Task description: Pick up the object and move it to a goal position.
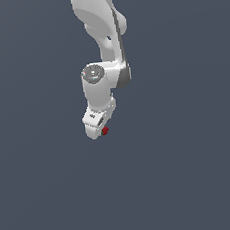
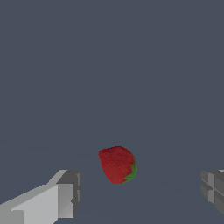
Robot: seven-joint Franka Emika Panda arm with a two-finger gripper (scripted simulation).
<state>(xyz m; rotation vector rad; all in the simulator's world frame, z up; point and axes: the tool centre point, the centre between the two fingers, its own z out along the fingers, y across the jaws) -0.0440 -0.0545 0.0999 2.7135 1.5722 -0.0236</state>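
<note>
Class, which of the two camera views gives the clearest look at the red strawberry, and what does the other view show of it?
The wrist view: the strawberry appears large, its red body and green bit distinct, between the open end effector fingers. The exterior view shows only a tiny red dot beside the white end effector.

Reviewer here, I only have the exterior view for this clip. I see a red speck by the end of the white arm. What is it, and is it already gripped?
Observer: The wrist view shows a strawberry, red with a green bit on one side.
Operator: Is it gripped?
Observer: No. The gripper is open, its fingers wide apart with clear gaps to the strawberry on both sides.
Operator: Is it lined up between them?
Observer: Roughly; it sits between the two fingers, nearer one than the other.
</note>
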